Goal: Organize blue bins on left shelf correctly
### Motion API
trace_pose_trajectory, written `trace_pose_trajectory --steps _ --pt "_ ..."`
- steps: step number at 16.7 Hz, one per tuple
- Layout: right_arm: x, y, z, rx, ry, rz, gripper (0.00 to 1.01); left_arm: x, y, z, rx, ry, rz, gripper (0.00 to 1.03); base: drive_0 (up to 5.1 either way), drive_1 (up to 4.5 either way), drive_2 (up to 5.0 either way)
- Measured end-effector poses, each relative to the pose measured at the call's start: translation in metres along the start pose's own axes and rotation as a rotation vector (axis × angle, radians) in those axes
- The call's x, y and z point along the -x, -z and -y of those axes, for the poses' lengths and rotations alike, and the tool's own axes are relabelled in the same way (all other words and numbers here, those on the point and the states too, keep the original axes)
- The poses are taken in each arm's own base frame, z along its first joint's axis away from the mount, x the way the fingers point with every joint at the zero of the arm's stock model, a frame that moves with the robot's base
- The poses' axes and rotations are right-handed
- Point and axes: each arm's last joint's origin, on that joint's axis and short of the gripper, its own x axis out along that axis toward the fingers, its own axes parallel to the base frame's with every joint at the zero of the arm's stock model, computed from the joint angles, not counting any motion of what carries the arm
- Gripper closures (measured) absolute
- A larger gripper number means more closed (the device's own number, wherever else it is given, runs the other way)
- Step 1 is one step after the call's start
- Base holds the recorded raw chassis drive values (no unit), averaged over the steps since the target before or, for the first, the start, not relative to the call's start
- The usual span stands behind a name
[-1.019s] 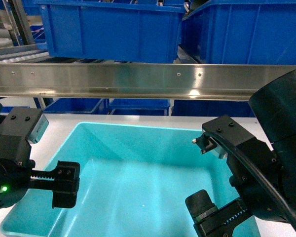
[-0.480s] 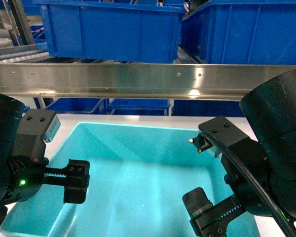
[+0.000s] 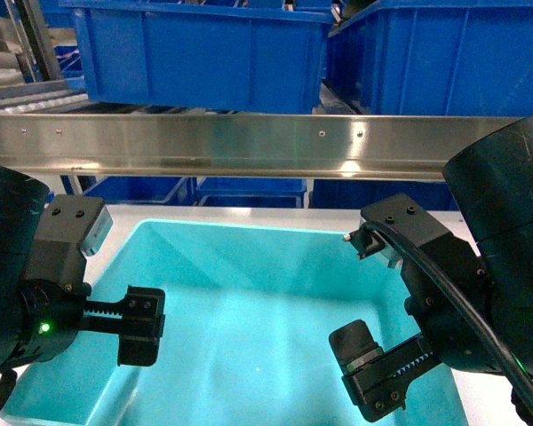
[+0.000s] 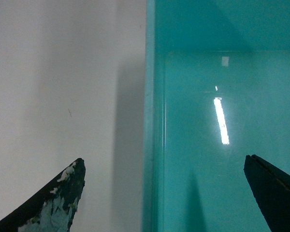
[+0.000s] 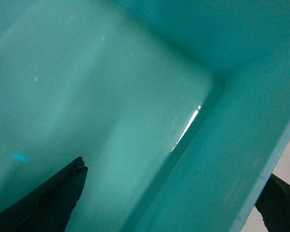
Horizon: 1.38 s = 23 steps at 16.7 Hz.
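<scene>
Straddling the turquoise bin (image 3: 258, 293) walls at 9 and 3 o'clock, my left gripper (image 4: 154, 193) and right gripper (image 5: 183, 193) spread wide, I must clamp next.

Turquoise bin (image 3: 249, 311): 1
Royal-blue crates on upper shelf level: 2 ( (image 3: 204, 53), (image 3: 435, 58))
Claws: 2, left claw (image 3: 142, 327), right claw (image 3: 373, 373)
Steel shelf beam (image 3: 249, 142): 1
</scene>
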Motion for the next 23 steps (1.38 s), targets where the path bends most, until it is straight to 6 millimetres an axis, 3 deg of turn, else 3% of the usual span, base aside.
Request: trace_pose_trajectory --steps 15,16,23 --pt "0.0001 -0.0001 -0.0001 0.004 0.0 0.0 0.03 0.0 0.0 0.0001 -0.001 0.0 0.0 0.05 0.0 0.0 0.0" --pt "0.0 0.0 -0.0001 0.004 0.001 0.0 0.09 0.0 0.0 0.0001 0.0 0.0 0.0 0.13 0.0 0.0 0.0" --pt "0.0001 0.0004 0.0034 -0.011 0.021 -0.003 0.74 -0.0002 0.0 -0.002 0.004 -0.016 -0.001 0.78 0.0 0.0 0.0"
